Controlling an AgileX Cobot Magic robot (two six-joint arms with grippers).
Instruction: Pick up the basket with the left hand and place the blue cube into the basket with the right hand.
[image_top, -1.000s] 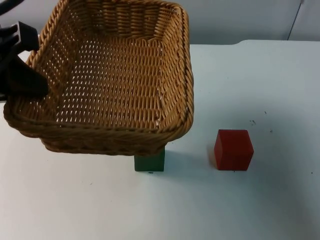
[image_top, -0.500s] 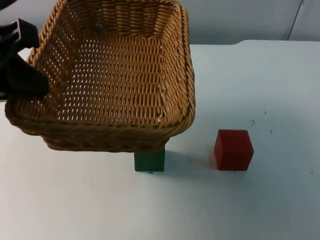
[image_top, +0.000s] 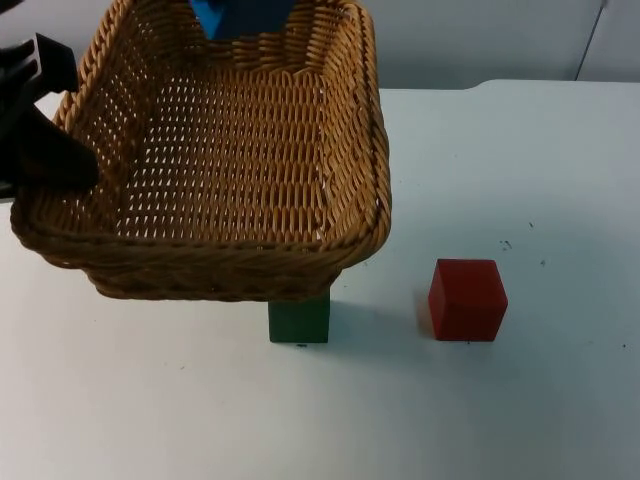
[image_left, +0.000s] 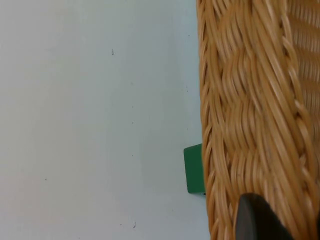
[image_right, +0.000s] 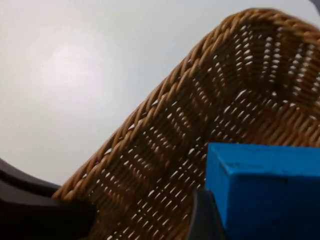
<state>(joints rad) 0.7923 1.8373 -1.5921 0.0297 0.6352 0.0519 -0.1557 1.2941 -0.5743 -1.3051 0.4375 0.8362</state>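
Top view first: at the far left we see the left gripper (image_top: 45, 150) clamped on the left rim of the wicker basket (image_top: 330, 255), which it holds lifted above the white table (image_top: 560, 400), over its far left part. In the left wrist view a black fingertip (image_left: 257, 220) presses against the basket's (image_left: 250, 115) woven outer wall, with the table (image_left: 90, 125) below and a green cube (image_left: 194, 169) partly hidden behind the wall.

Moving right, we find the blue cube (image_top: 235, 15) above the basket's far rim, cut off by the picture's upper edge. We cannot tell from the top view what carries it. In the right wrist view the blue cube (image_right: 265, 192) sits against a black fingertip (image_right: 202, 217) of the right gripper, which grasps it just inside the basket's (image_right: 165, 150) rim, over the woven interior.

Further right, the green cube (image_top: 299, 320) stands on the table near the middle of its front half, its far part hidden under the basket's near rim. A red cube (image_top: 467, 299) stands on the table to its right, apart from both the green cube and the basket.
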